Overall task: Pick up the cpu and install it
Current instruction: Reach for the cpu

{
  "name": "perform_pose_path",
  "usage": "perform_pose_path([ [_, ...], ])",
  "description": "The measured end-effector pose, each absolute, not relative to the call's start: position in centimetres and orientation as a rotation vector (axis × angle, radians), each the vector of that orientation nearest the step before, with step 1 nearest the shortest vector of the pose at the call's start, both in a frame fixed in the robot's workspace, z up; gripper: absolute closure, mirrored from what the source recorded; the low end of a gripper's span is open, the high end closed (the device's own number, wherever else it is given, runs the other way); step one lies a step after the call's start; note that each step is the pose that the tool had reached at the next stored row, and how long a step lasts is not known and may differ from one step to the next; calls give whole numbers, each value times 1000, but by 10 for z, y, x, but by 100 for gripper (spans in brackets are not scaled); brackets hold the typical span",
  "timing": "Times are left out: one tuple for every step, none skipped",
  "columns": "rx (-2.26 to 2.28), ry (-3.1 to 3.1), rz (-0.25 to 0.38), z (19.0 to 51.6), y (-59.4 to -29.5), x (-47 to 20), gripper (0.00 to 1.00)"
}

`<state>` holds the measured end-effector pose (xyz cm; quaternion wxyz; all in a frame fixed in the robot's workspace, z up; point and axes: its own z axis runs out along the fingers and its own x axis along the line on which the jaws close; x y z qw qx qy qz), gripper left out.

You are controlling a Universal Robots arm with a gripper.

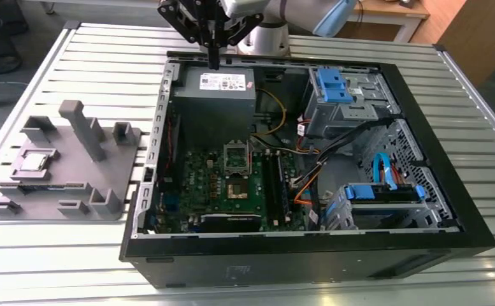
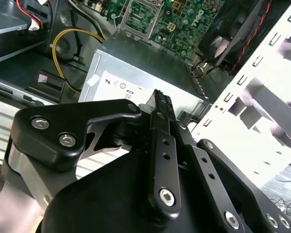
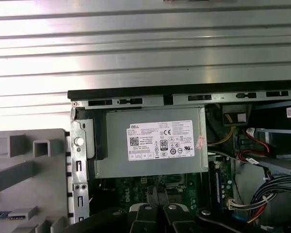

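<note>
The cpu (image 1: 33, 161), a small shiny silver square, lies flat in a recess of the grey holder block (image 1: 60, 172) at the exterior view's left, outside the computer case. My gripper (image 1: 214, 62) hangs over the far end of the open case, above the grey power supply (image 1: 220, 81), far from the cpu. Its black fingers (image 2: 161, 104) are pressed together with nothing between them. On the green motherboard (image 1: 200, 175) the cpu socket (image 1: 237, 185) lies uncovered, with its silver hinged plate (image 1: 236, 156) swung up. In the first wrist view the fingers (image 3: 153, 196) point at the power supply (image 3: 155, 143).
The black case wall (image 1: 315, 255) rings the motherboard. Blue drive brackets (image 1: 336, 86) and cable bundles (image 1: 315, 172) fill the exterior view's right side of the case. The grey holder block (image 3: 24, 165) has tall posts (image 1: 81, 124) and holds a memory stick (image 1: 43, 187). The ribbed metal table (image 1: 51, 255) carries everything.
</note>
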<state>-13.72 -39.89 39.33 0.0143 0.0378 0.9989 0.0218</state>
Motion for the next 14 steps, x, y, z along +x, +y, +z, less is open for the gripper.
perform_pose_path([
  [118, 3110, 68, 393, -399, -138, 89],
  [118, 3110, 68, 393, -399, -139, 89],
  [118, 3109, 68, 393, -399, -140, 89],
  [118, 3109, 68, 393, -399, -141, 89],
  [118, 3109, 68, 393, -399, -142, 89],
  [118, 3109, 68, 393, -399, -143, 89],
  [118, 3109, 68, 393, -399, -144, 89],
  [118, 3109, 68, 393, -399, -144, 89],
  [118, 3109, 68, 393, -399, -144, 89],
  [118, 3109, 68, 393, -399, -144, 89],
  [118, 3109, 68, 393, -399, -144, 89],
  [118, 3109, 68, 393, -399, -144, 89],
  [118, 3109, 68, 393, -399, -144, 89],
  [118, 3109, 68, 393, -399, -145, 89],
])
